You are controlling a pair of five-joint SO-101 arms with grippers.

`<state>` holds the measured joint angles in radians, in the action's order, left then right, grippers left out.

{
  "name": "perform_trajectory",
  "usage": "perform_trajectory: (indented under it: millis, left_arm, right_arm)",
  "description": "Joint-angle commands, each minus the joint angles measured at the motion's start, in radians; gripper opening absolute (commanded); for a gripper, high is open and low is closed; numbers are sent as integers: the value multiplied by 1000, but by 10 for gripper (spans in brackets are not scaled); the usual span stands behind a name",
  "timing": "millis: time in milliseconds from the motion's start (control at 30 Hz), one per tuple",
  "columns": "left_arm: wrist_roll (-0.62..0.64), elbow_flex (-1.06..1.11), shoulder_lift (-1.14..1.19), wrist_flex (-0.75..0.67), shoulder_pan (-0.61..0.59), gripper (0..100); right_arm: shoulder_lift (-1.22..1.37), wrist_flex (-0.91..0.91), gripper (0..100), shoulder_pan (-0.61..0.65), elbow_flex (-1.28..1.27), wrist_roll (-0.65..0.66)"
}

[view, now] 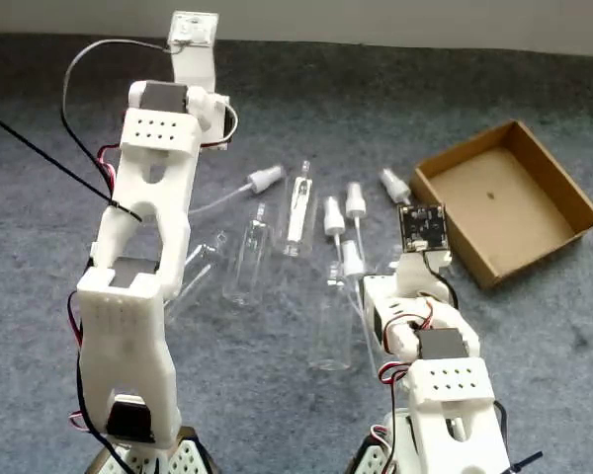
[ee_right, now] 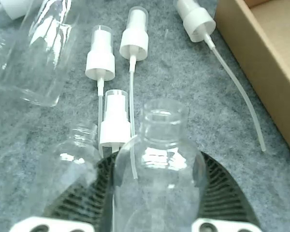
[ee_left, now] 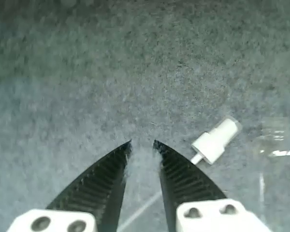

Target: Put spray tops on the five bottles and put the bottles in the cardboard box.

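My right gripper (ee_right: 157, 203) is shut on a clear open-necked bottle (ee_right: 157, 164), one black finger on each side of it. A second bottle (ee_right: 75, 154) lies close beside it and a third (ee_right: 38, 58) lies farther off. Loose white spray tops (ee_right: 100, 58) (ee_right: 134, 34) (ee_right: 195, 19) (ee_right: 115, 123) with long tubes lie on the carpet beyond the held bottle. The cardboard box (view: 509, 197) sits at the right, with nothing in it. My left gripper (ee_left: 141, 145) hovers nearly shut over bare carpet, with a spray top (ee_left: 215, 140) just beside one fingertip.
In the high view, bottles (view: 247, 257) (view: 298, 207) (view: 334, 326) lie in the middle of the grey carpet (view: 534, 355). The left arm (view: 143, 217) stretches toward the far edge and covers part of another bottle. Open carpet lies in front of the box.
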<state>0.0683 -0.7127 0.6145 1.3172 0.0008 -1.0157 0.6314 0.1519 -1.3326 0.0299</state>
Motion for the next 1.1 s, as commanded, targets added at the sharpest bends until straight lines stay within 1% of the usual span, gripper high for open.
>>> perform_trajectory:
  millis: [0,67,133,233,300,333,433,600,767,900,1067]
  left_arm:
    - [-322,-12,31,-71,-2,35]
    - [-362,-12,44,-69,7,36]
    - [-361,-7,45,-58,27,50]
    - [-362,-12,44,-11,61,152]
    - [-365,-12,48,-11,81,218]
    - [-365,-12,50,-12,87,235]
    - [-377,-7,51,-9,107,239]
    - [-505,-4,53,18,153,239]
    - [-575,-10,94,9,148,239]
    - [-585,-12,156,12,145,238]
    - [-586,-13,153,8,148,238]
  right_arm:
    - [-24,-25,149,10,13,-2]
    - [-24,-25,149,10,13,-2]
    - [-24,-25,149,10,13,-2]
    - [-24,-25,149,10,13,-2]
    - [-24,-25,149,10,13,0]
    - [-24,-25,149,10,13,0]
    - [-24,-25,149,10,13,0]
    - [-24,-25,149,10,13,0]
    - [-24,-25,149,10,13,0]
    - [-24,-25,149,10,13,0]
    - [-24,-25,149,10,13,0]
